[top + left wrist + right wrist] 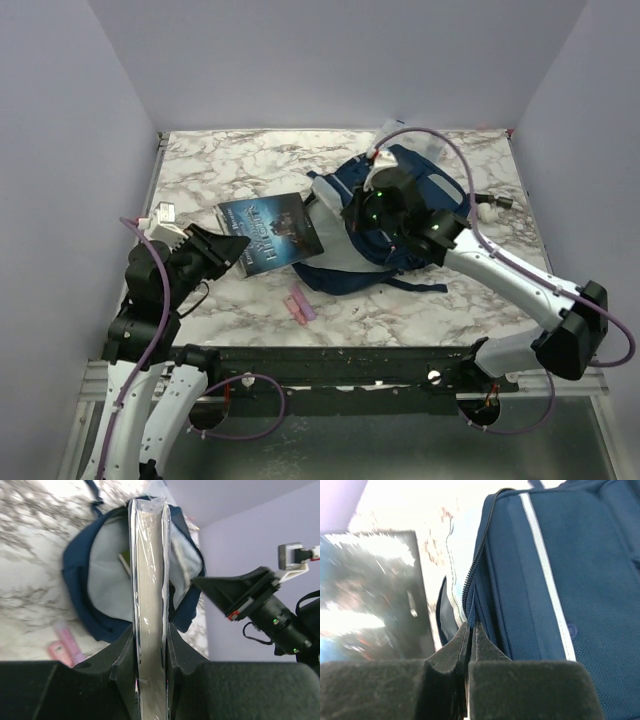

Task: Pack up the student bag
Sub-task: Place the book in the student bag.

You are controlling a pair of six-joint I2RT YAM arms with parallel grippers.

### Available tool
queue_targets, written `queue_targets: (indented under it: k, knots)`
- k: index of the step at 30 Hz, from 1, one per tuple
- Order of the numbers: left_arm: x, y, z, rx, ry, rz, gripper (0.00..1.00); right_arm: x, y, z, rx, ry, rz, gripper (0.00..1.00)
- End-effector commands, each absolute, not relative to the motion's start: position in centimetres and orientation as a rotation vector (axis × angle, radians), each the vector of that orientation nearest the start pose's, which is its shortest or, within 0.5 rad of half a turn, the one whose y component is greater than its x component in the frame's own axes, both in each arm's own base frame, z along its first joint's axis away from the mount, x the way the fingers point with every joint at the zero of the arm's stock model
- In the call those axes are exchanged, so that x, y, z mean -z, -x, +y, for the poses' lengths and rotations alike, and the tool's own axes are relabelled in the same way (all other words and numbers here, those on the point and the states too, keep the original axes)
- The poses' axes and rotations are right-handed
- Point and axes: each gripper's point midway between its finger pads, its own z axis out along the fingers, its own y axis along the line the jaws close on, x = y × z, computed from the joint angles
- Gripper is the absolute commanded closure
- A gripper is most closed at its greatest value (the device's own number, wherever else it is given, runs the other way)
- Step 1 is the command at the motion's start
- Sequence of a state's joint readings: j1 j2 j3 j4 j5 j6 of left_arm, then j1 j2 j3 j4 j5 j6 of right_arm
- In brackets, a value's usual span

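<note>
The student bag [440,190], navy with grey stripes, lies at the back right of the marble table with its mouth open toward the left. My right gripper [358,215] is shut on the zipper rim of the student bag [530,580], its jaws [471,627] pinching the fabric by the zip. My left gripper [235,248] is shut on a dark-covered, plastic-wrapped book [270,233]. In the left wrist view the book [149,580] stands edge-on between the fingers [150,630], pointing at the pale lining of the bag [82,560]. The book's cover [370,600] shows beside the bag's mouth.
A small pink object [301,306] lies on the table near the front edge, left of the bag's strap, and shows as the pink object [65,647] in the left wrist view. Lilac walls close in the table on three sides.
</note>
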State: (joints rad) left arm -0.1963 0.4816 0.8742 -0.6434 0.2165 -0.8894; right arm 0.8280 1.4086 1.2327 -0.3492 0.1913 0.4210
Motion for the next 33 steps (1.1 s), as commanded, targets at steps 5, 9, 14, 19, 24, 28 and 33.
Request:
queue_targets:
  k: [5, 9, 14, 19, 24, 28, 33]
  knots:
    - [-33.2, -22.4, -16.0, 1.455, 0.486, 1.68, 1.0, -33.9, -33.4, 25.6, -0.755, -0.094, 1.84, 1.0]
    - [-32.0, -23.6, -17.1, 1.551, 0.52, 1.692, 1.0, -35.0, -33.8, 26.0, -0.81, -0.101, 1.823, 1.0]
    - [-30.6, -25.5, -18.3, 1.593, 0.582, 1.704, 1.0, -35.2, -33.7, 26.4, -0.836, -0.085, 1.82, 1.0]
    - [-30.1, -27.8, -21.5, 1.648, 0.608, 1.71, 1.0, -35.0, -33.1, 26.5, -0.857, -0.068, 1.825, 1.0]
    - [-30.3, -31.3, -26.0, 1.662, 0.65, 1.651, 1.0, -35.0, -32.3, 26.2, -0.867, -0.056, 1.828, 1.0]
    - [-27.2, -34.9, -30.7, 1.603, 0.772, 1.624, 1.0, -34.9, -31.5, 26.1, -0.894, -0.051, 1.83, 1.0]
    - [-22.8, -38.3, -37.3, 1.626, 0.86, 1.619, 1.0, -34.2, -31.1, 26.0, -0.912, -0.059, 1.839, 1.0]
